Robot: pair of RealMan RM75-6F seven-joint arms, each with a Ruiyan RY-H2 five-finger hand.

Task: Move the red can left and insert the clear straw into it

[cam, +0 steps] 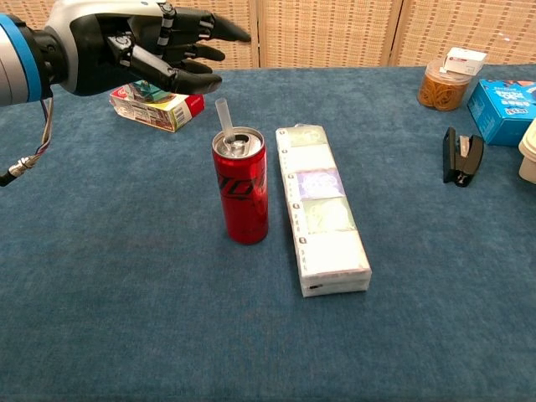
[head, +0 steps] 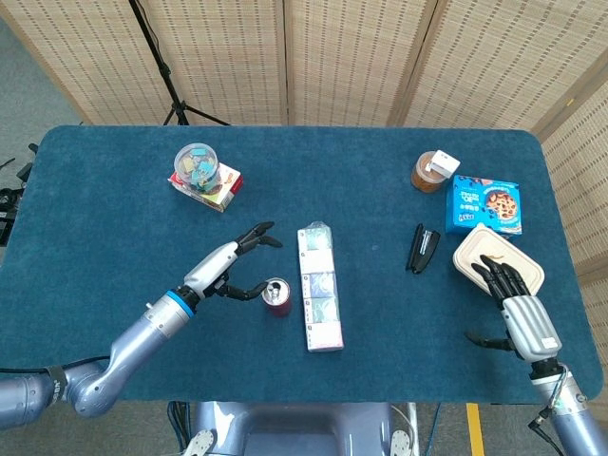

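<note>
The red can (cam: 242,188) (head: 276,297) stands upright on the blue table, just left of a long flat pack. The clear straw (cam: 224,120) sits in the can's mouth, only a short end sticking out and leaning left. My left hand (cam: 142,46) (head: 233,261) hovers up and to the left of the can, fingers spread, holding nothing and clear of the straw. My right hand (head: 518,304) lies far off at the table's right front with its fingers stretched out, hovering above a cream lidded box.
A long pack of tissue packets (cam: 322,216) lies right beside the can. A jar on a red-and-white box (head: 203,175) stands back left. A black stapler (head: 423,248), amber jar (head: 430,171), blue cookie box (head: 483,204) and cream lidded box (head: 497,258) are on the right.
</note>
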